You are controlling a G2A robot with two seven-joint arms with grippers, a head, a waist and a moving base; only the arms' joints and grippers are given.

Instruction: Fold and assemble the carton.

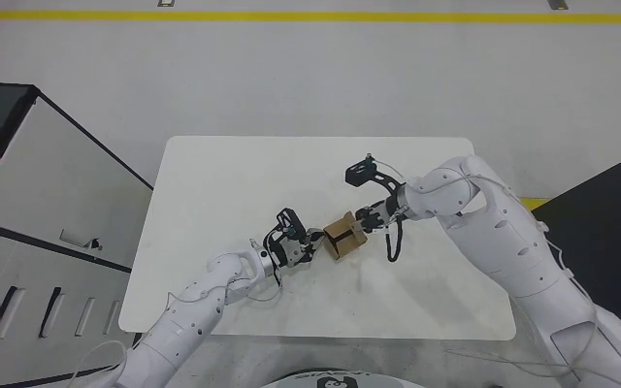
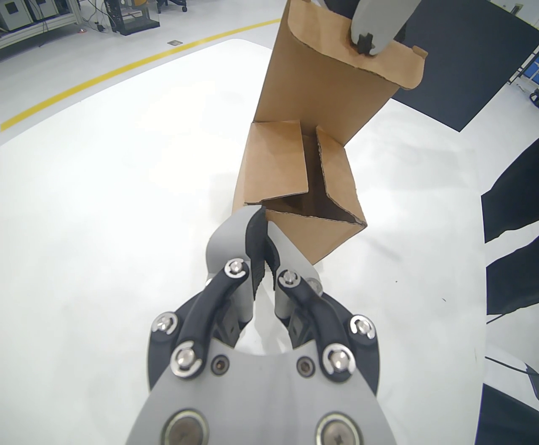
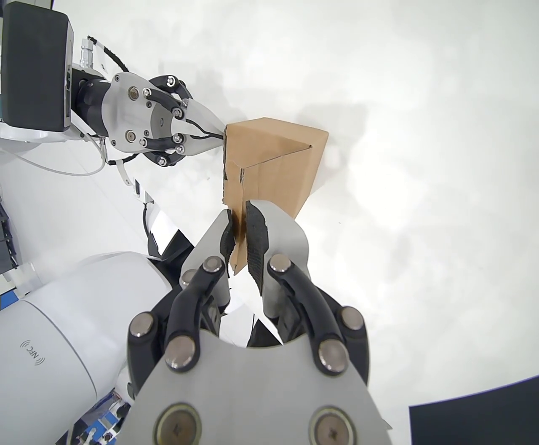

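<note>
Centrally on the white rounded table [image 1: 243, 175], the brown cardboard carton [image 1: 343, 236] is gripped from both sides: the left gripper [image 2: 263, 215] is clamped on a lower flap's edge, the right gripper [image 3: 238, 210] on the tall raised flap. The carton's open, half-folded end is shown by the left wrist view, closed walls by the right.

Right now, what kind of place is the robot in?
Probably a robot lab or factory hall: a yellow line on the pale floor, metal equipment racks behind, and a plain white table with a carton.
</note>
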